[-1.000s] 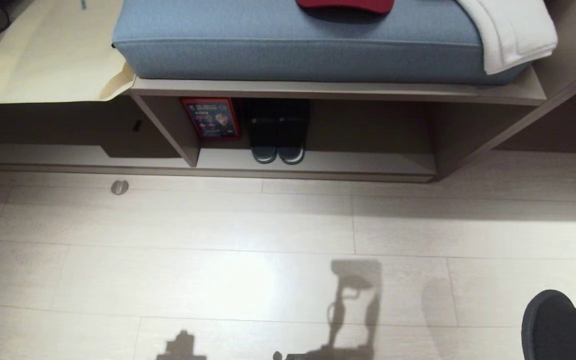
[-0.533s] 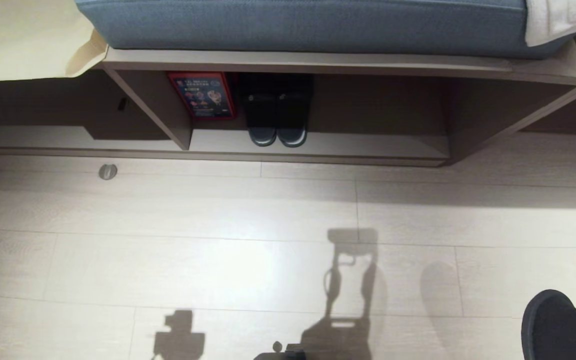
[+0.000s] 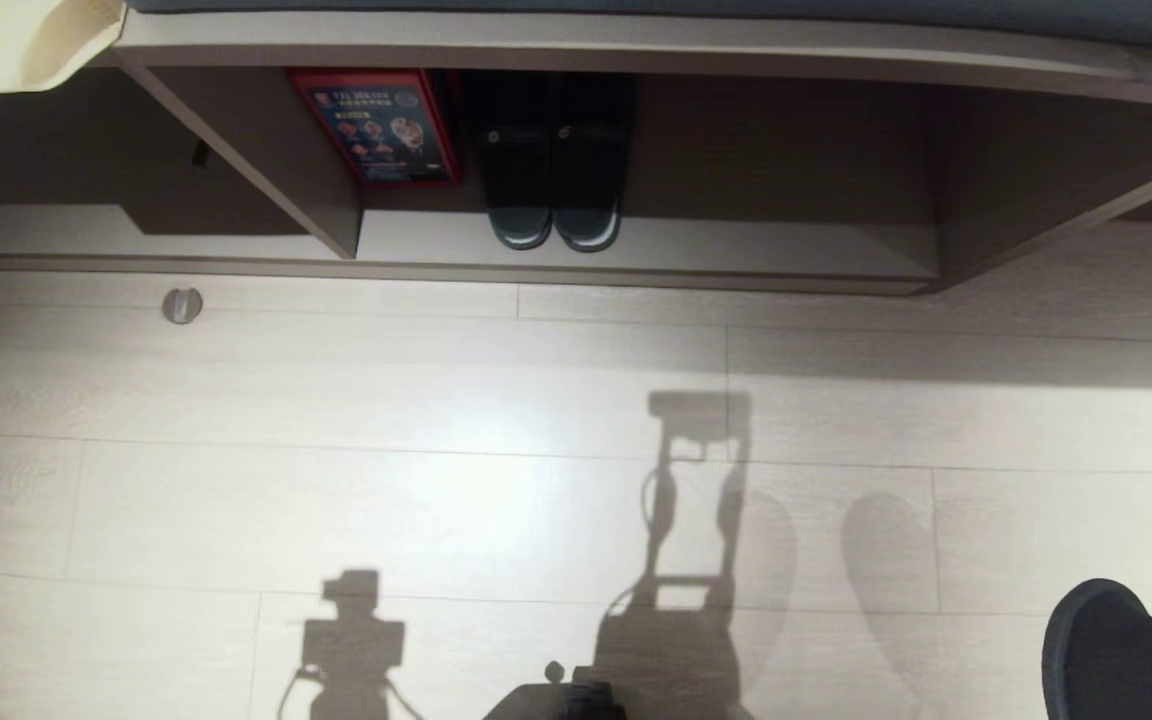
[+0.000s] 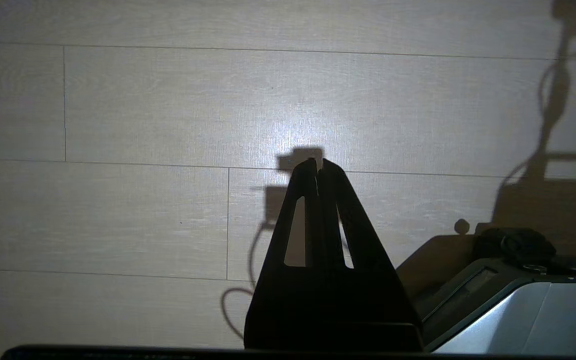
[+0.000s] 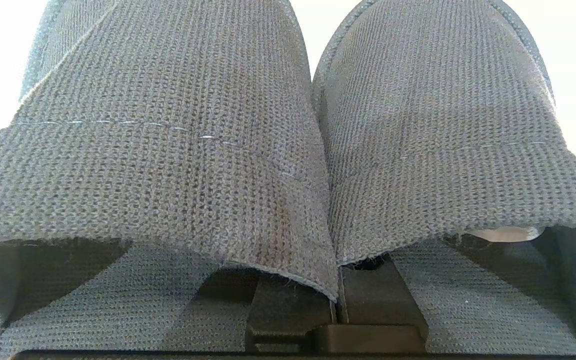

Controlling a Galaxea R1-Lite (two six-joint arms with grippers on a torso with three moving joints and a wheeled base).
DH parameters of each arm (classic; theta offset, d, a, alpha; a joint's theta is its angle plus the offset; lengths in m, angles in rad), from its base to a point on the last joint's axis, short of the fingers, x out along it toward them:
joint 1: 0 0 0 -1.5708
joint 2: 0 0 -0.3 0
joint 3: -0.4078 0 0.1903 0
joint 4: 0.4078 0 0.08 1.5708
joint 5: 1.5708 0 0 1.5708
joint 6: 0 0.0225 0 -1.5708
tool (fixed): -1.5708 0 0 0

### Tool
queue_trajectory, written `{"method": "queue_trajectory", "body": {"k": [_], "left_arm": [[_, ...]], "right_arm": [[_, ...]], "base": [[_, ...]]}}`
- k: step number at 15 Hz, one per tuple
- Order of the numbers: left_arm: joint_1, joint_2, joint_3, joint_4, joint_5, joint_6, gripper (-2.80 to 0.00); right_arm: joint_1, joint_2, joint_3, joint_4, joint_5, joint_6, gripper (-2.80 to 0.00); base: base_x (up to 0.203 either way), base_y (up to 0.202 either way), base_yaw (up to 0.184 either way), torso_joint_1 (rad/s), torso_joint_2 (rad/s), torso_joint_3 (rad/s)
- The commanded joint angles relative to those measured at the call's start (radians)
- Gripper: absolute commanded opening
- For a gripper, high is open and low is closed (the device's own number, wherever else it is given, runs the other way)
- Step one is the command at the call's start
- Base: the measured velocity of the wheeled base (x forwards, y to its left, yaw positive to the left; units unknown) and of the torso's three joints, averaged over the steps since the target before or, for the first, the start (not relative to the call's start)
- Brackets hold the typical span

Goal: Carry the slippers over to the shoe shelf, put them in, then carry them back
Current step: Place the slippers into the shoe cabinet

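My right gripper [image 5: 337, 300] is clamped tight on the slippers [image 5: 288, 150], pinching the two grey knitted pieces together where their inner edges meet; in the head view their rounded ends [image 3: 1126, 650] poke in at the lower right corner, above the floor [image 3: 436, 480]. My left gripper [image 4: 318, 167] hangs over bare boards with its tips pressed together and nothing between them (its shadow lies just beyond on the planks). A corner of my base [image 4: 508, 300] shows beside it.

Further out, the pale plank floor carries the shadows of my arms and frame. A small round metal stud [image 3: 182, 305] sits on the floor near the left end of the unit.

Beyond that is the shoe shelf [image 3: 736, 265], a low open compartment with a slanting divider panel [image 3: 266, 160]. Inside it a pair of dark shoes [image 3: 556, 190] stands side by side, pale-edged ends facing me, just beside a red-framed card [image 3: 376, 125] propped at the back.
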Motion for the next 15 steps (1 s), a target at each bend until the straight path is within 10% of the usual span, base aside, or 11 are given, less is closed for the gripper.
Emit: {"method": "queue_trajectory", "body": {"k": [1,15], "left_arm": [[0.0,0.0,0.002,0.0,0.0,0.0,-2.8],[0.0,0.0,0.002,0.0,0.0,0.0,-2.8]], "right_arm": [[0.0,-0.002,0.002,0.0,0.0,0.0,-2.8],[0.0,0.0,0.002,0.0,0.003,-0.003,-2.8]], "base": [[0.0,0.0,0.0,0.002,0.0,-0.205],[0.0,0.0,0.0,0.003,0.0,-0.196]]}}
